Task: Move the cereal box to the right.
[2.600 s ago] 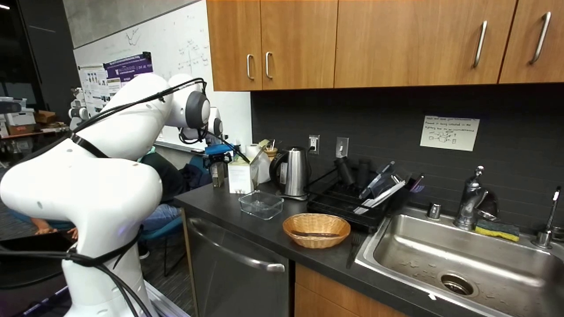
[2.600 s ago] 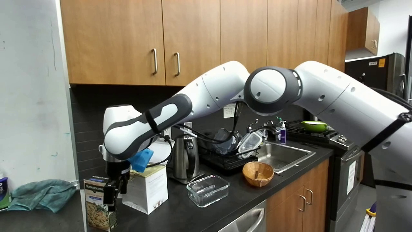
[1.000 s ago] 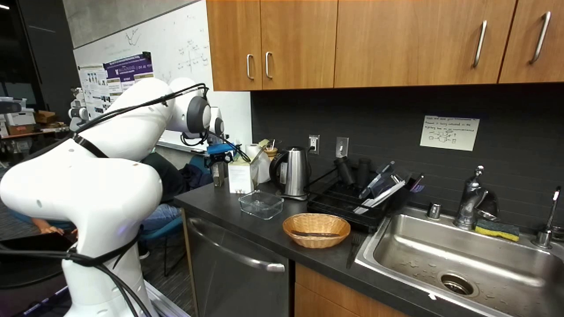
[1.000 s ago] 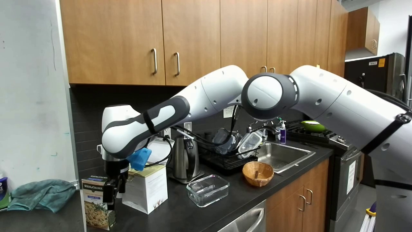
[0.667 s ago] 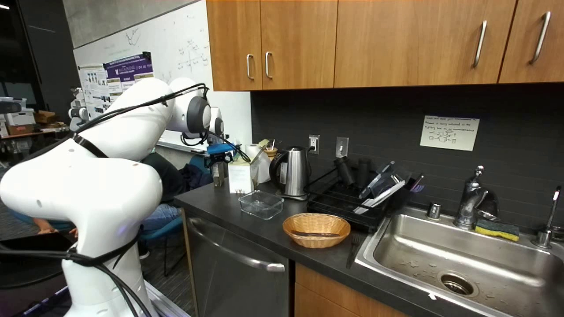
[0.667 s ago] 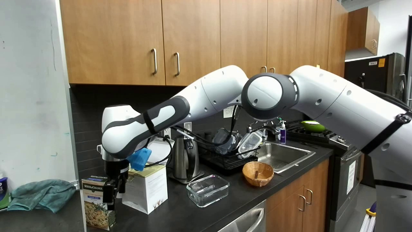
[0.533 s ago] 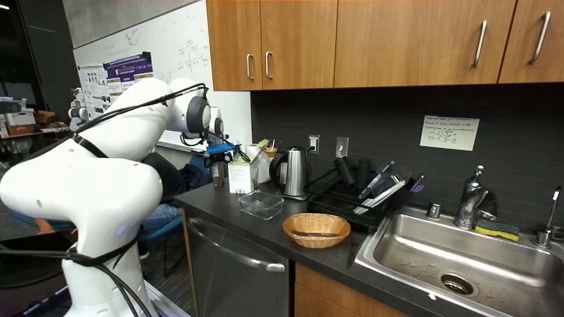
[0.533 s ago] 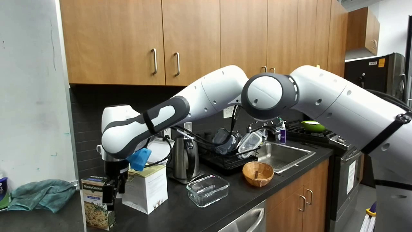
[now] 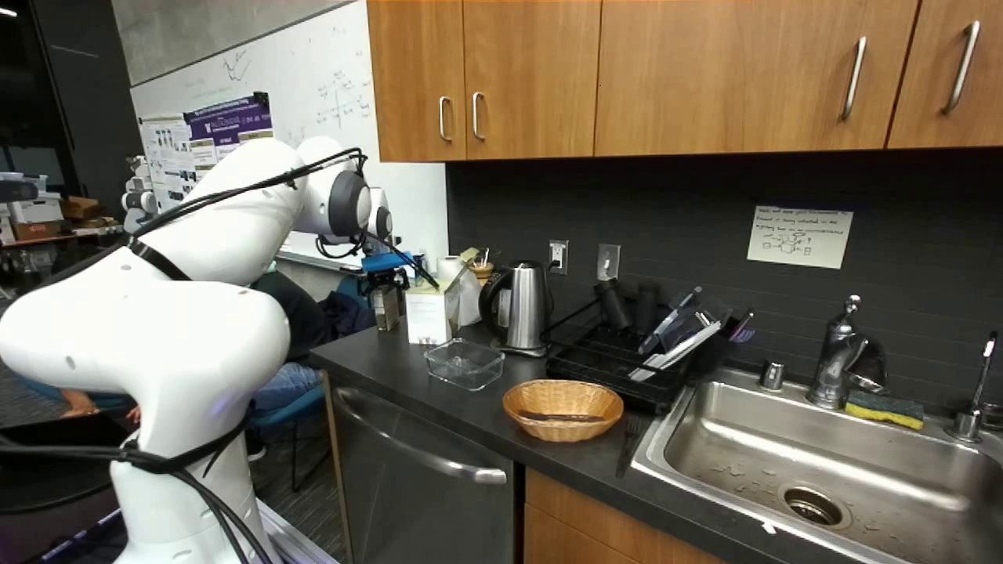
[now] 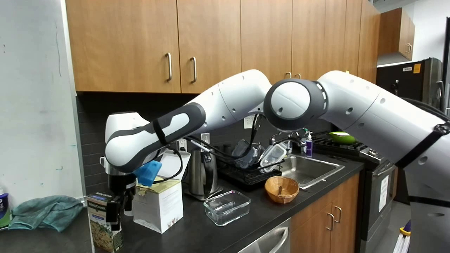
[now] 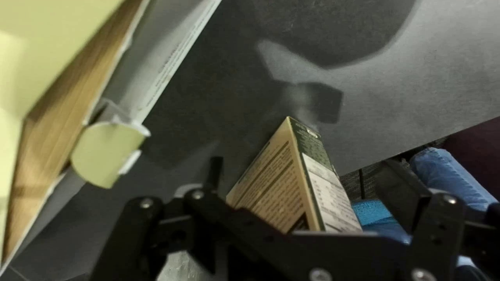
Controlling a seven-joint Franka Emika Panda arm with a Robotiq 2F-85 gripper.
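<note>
Cereal box is standing upright, or close to it, at the left end of the tabletop, with a white carton sitting just beside it on the right. Fingers are hanging right at the box, spread wide, not holding anything as far as the views are showing; in the wrist view the box is appearing between them with gaps on both sides, but how far down past its top they are reaching I cannot tell. Probably lining up for the grasp, the shift to the right not yet happening.

Risks: closing off-center could be tipping the box, since it is looking tall, narrow and turned at an angle to the fingers. The carton's loose flap is sticking out toward the fingers, so snagging is possible. Sliding straight right would likely be ramming the carton, maybe driving it toward the kettle farther right.

Edges: the tabletop's left end is running near the box, jeans showing beyond it, so a bad nudge left could be sending it over. More room is showing on the near side, between carton, glass dish and front edge; lifting and swinging around near is looking safer
</note>
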